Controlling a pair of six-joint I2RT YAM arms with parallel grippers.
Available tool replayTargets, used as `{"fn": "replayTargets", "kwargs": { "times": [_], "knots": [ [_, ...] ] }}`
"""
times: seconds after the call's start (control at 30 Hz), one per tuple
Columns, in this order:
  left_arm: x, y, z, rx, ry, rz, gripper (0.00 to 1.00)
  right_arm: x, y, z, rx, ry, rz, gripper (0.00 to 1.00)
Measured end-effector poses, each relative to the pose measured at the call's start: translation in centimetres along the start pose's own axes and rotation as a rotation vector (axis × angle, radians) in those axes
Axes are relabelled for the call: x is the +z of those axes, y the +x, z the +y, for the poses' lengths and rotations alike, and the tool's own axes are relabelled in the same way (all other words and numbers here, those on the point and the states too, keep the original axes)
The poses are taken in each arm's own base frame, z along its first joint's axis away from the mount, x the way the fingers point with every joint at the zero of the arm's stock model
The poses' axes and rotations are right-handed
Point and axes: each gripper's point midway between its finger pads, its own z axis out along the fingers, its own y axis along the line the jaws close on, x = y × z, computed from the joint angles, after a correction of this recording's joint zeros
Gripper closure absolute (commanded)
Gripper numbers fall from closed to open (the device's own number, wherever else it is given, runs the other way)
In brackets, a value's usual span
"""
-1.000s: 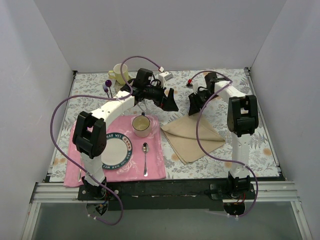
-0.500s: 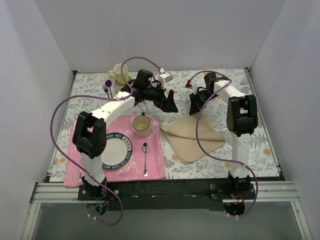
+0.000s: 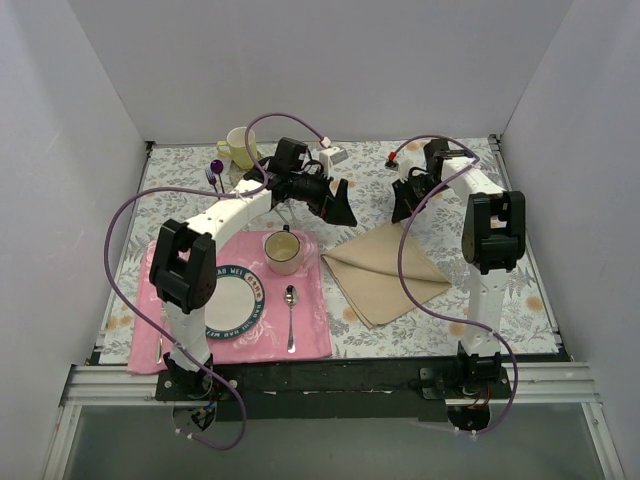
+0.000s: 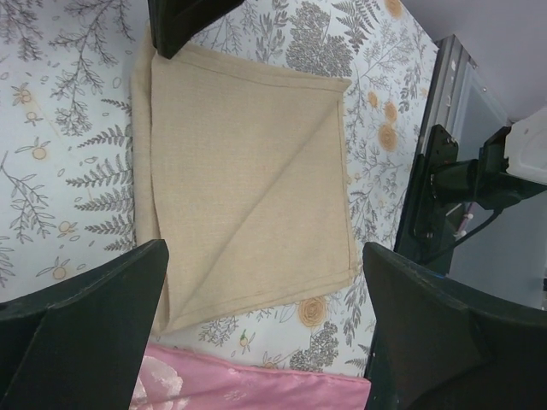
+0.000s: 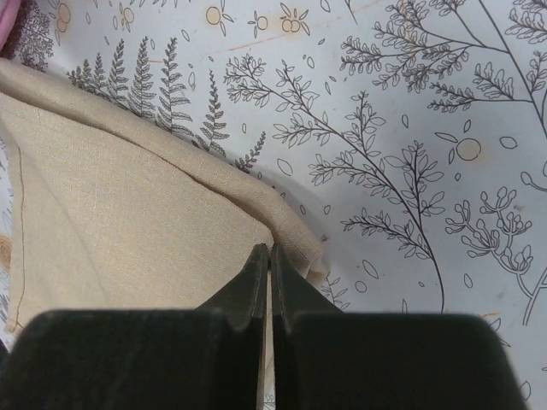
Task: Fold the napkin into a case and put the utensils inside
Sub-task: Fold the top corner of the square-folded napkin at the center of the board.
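Two arms were stretched over the far half of the table. The left arm (image 3: 225,215) ran diagonally from its base across the pink placemat (image 3: 310,335), and the left gripper (image 3: 335,205) hung above the grey floral tablecloth (image 5: 410,128), just beyond the far left side of the napkin (image 3: 385,270). Its fingers (image 4: 94,316) were spread wide and held nothing; in the left wrist view the cloth lay between them, lower down. The right arm (image 3: 485,230) stood upright, then bent forward and down, so the right gripper (image 3: 403,205) pointed at the far corner of the napkin. Its jaws were pressed together, and the tips touched the cloth at that corner. Whether any of it was pinched between them, I could not tell.

The napkin was plain beige-tan woven cloth, lying flat on the tablecloth to the right of the placemat. It was folded to about a square, with one diagonal crease and a soft doubled edge at the far side.

On the placemat stood a pale cup (image 3: 283,250); what was in it I could not tell. Beside it were a white plate (image 3: 255,285) with a teal lettered rim and a long silver spoon (image 3: 290,318). A yellow mug (image 3: 237,148) stood at the far left.
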Motion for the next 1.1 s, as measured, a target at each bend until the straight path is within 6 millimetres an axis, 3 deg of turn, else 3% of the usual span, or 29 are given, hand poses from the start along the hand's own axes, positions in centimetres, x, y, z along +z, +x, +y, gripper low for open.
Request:
{"fn": "replayTargets", "kwargs": {
  "times": [0.33, 0.7, 0.83, 1.1],
  "knots": [
    [1.3, 2.4, 0.4, -0.116, 0.052, 0.059, 0.03, 0.0, -0.5, -0.8, -0.003, 0.039, -0.013, 0.99],
    [2.8, 4.0, -0.9, -0.251, 0.157, 0.095, 0.44, 0.1, -1.2, -1.5, -0.016, 0.067, -0.034, 0.99],
    [4.0, 5.3, -1.1, -0.322, 0.190, 0.126, 0.48, 0.1, -1.2, -1.5, -0.012, 0.066, -0.035, 0.99],
    [6.4, 7.3, 0.4, -0.463, 0.194, 0.155, 0.56, 0.1, -1.3, -1.5, -0.012, 0.065, -0.039, 0.99]
  ]
}}
